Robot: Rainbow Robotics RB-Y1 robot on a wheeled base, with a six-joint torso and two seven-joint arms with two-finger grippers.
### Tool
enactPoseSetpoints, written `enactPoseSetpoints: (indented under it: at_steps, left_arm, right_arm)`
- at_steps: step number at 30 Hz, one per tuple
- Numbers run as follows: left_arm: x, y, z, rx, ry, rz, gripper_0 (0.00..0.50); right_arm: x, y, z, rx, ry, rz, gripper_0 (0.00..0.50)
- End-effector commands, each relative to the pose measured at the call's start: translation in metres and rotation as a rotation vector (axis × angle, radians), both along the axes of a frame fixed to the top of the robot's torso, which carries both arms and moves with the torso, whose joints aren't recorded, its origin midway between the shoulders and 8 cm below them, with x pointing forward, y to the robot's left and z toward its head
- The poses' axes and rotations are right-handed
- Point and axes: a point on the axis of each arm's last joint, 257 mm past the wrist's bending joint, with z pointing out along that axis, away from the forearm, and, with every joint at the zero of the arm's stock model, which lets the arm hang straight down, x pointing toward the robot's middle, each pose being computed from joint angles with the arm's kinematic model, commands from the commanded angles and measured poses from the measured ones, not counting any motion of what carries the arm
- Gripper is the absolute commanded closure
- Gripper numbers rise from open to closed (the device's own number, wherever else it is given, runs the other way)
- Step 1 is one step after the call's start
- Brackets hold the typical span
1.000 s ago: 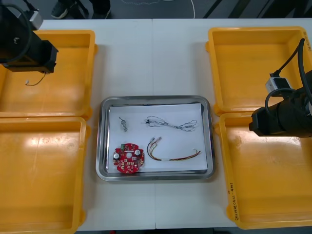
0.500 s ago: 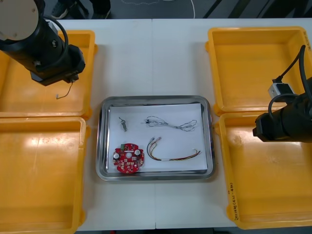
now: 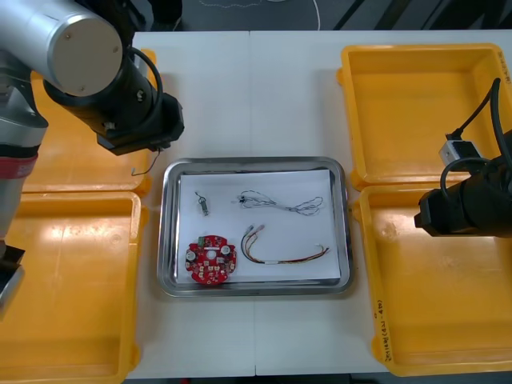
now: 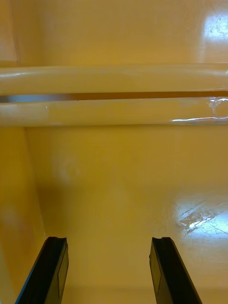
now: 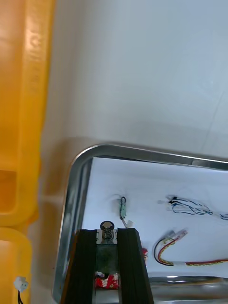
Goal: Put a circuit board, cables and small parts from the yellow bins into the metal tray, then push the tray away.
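Left gripper (image 5: 108, 233) narrow, clamping small silver metal part (image 5: 107, 227), at far-left corner of shiny rectangular metal tray (image 5: 76, 180); rounded rim just ahead, bare white table (image 5: 142, 71) beyond. In tray, robot-side of fingertips (image 5: 88, 251): round red circuit board (image 3: 211, 259). Right gripper (image 4: 108, 244) wide, inside yellow plastic bin (image 4: 114, 190), rim ahead.

Setting: a white counter (image 3: 216, 96) under even light.
A seam (image 3: 250, 96) runs down its middle; beyond the far edge lies dark floor (image 3: 384, 12) with a pale cord (image 3: 317, 16).
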Motion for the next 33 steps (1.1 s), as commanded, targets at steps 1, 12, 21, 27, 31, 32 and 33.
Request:
enactPoseSetpoints:
  at_steps: [1, 12, 21, 27, 31, 32, 33]
  left_arm:
    - [-0.002, -0.041, 0.016, -0.037, -0.043, 0.005, 0.5]
    - [-0.01, -0.07, -0.019, 0.011, 0.009, 0.005, 0.5]
    - [-0.016, -0.079, -0.057, 0.049, 0.074, 0.012, 0.5]
    - [-0.013, -0.09, -0.072, 0.017, 0.05, 0.005, 0.5]
    - [-0.012, -0.094, -0.078, 0.006, 0.042, 0.001, 0.5]
    - [-0.012, -0.093, -0.081, 0.007, 0.04, 0.003, 0.5]
    - [-0.011, -0.093, -0.081, 0.004, 0.038, 0.004, 0.5]
  right_arm:
    - [-0.001, -0.017, 0.012, -0.012, -0.024, -0.055, 0.0]
    - [-0.002, -0.018, 0.011, -0.013, -0.022, -0.055, 0.0]
    - [-0.002, -0.018, 0.011, -0.013, -0.022, -0.055, 0.0]
    - [-0.002, -0.019, 0.012, -0.017, -0.022, -0.051, 0.0]
    - [-0.002, -0.019, 0.012, -0.018, -0.023, -0.052, 0.0]
    - [-0.002, -0.019, 0.012, -0.018, -0.023, -0.052, 0.0]
    - [-0.002, -0.019, 0.012, -0.018, -0.023, -0.05, 0.0]
